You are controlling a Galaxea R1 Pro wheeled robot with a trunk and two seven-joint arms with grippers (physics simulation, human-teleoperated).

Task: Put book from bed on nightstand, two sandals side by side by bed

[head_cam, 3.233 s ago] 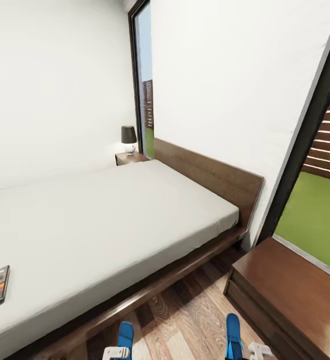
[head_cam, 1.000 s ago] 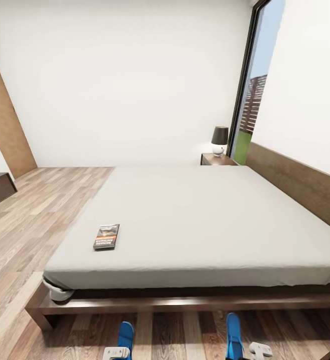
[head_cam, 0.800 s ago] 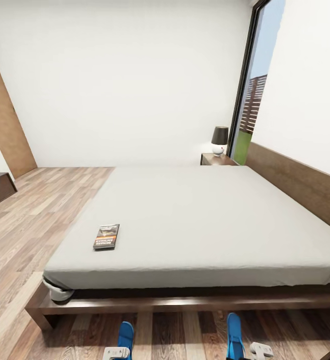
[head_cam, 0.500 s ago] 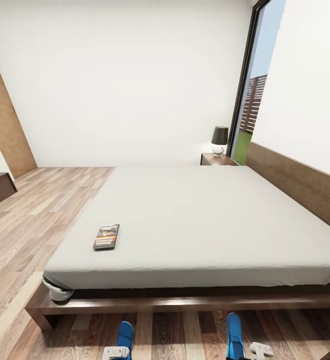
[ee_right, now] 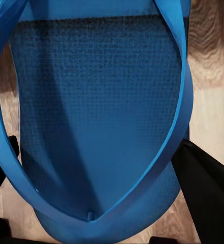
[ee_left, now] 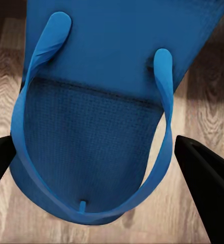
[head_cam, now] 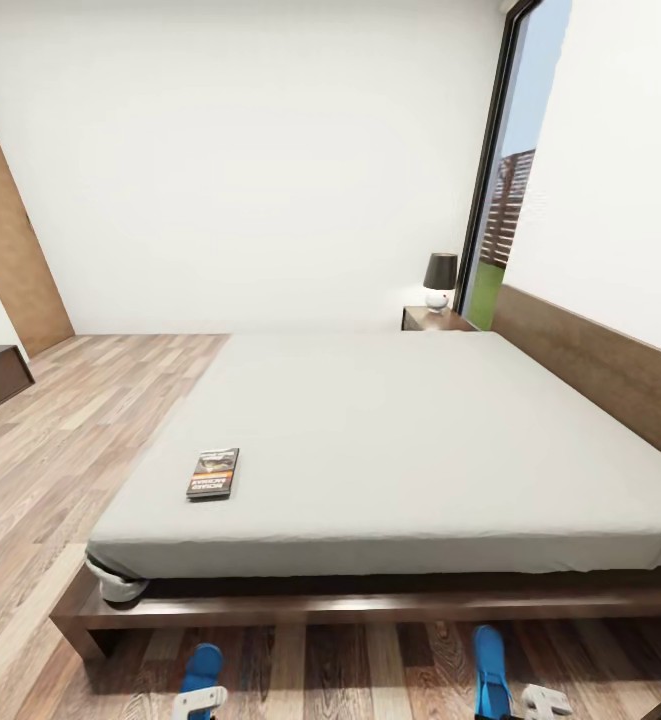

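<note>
Two blue sandals ride in my jaws, left sandal (head_cam: 202, 668) and right sandal (head_cam: 489, 670), clamped across their soles above the floor beside the bed (head_cam: 390, 440). They look light and floppy. The book (head_cam: 213, 473) lies near the mattress's foot-end corner.

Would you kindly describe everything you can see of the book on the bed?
The book is a thin paperback with a dark grey cover, pale lettering too small to read, an orange band across the middle and a dark picture. It lies closed and flat on the white mattress of the bed, near the corner at the foot end, its long side running roughly toward the far wall. Nothing else touches it.
</note>
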